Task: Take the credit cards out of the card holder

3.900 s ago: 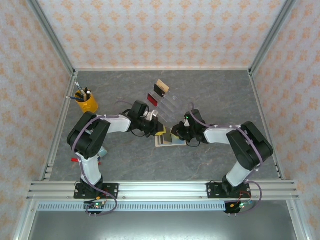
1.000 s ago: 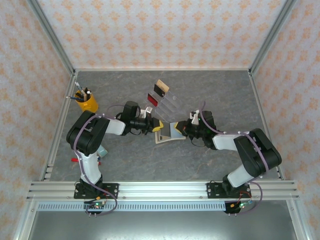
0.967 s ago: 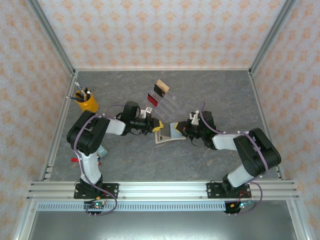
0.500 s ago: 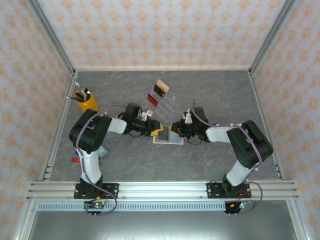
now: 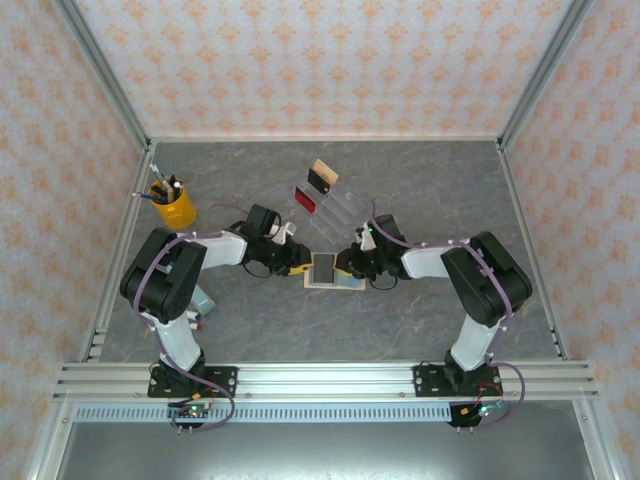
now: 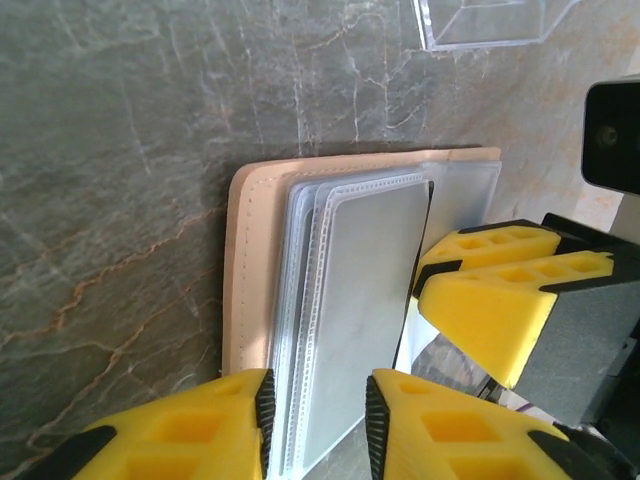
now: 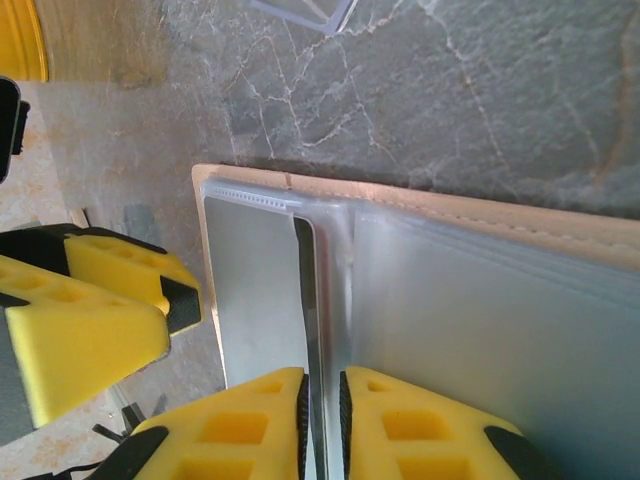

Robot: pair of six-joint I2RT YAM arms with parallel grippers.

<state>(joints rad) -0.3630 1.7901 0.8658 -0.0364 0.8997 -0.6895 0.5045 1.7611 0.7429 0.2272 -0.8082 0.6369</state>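
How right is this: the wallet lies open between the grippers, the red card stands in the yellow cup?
No. The top view shows the red card standing in the clear stand, not the yellow cup. The wallet does lie open between the left gripper and right gripper.

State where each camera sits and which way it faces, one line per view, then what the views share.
Top external: above and behind the arms, facing down on the table; both arms and bases show.
Left wrist: on the left arm, facing down at the card holder; left gripper fingers at the bottom.
Right wrist: on the right arm, facing the card holder from the opposite side; right gripper fingers at the bottom.
Shared: all three show the card holder; each wrist view catches the other gripper.
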